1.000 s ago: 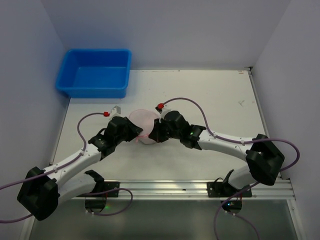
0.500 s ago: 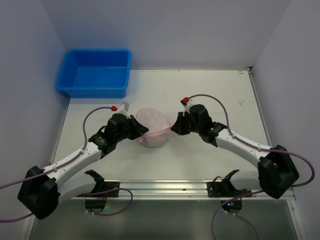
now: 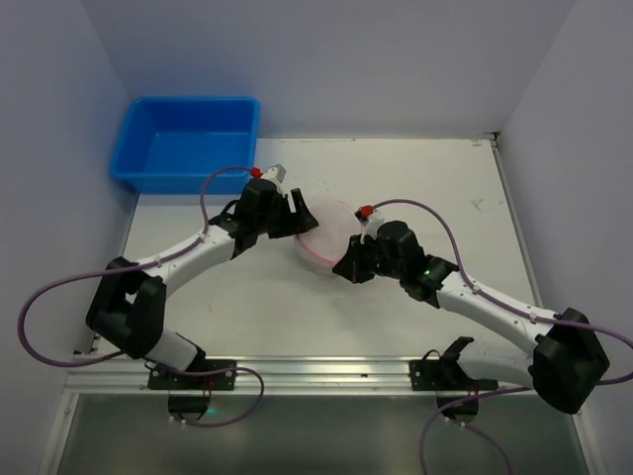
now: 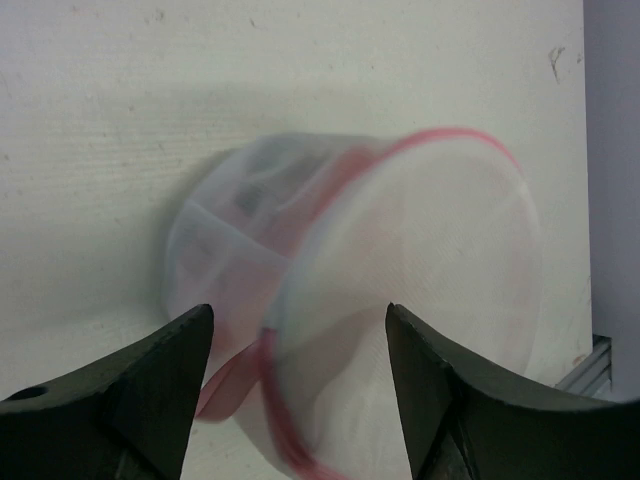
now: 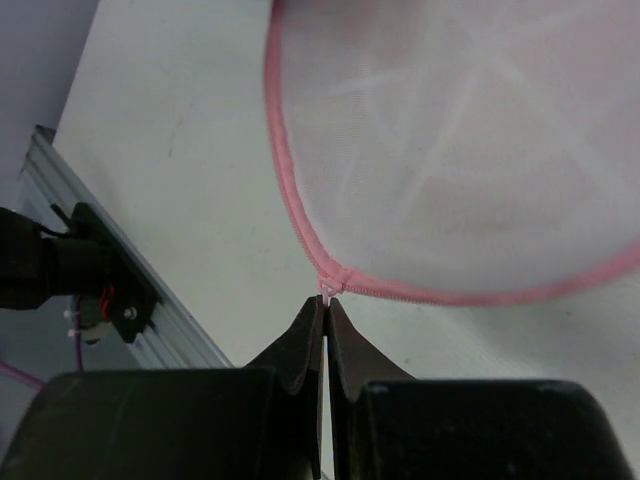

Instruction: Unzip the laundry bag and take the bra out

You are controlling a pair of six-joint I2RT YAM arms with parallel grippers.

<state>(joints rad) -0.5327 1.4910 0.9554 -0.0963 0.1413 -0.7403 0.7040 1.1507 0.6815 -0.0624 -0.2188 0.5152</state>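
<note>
Laundry bag [image 3: 324,236] sits mid-counter [image 3: 435,188], betw. the two arms. Key relation for you: the zip pull [image 5: 327,289] is on the bag's rim nearest the right arm, right at the tips of the right fingers [image 5: 303,350]. The bag body lies straight ahead beyond them, and the pink rim [image 5: 283,170] curves off both ways. Right fingers are pressed together, pinching that pull. Left fingers [image 4: 165,385] are wide apart w/ the bag in the gap ahead; contact unclear, view's blurred. Next pull prob. has to follow the rim's curve.
</note>
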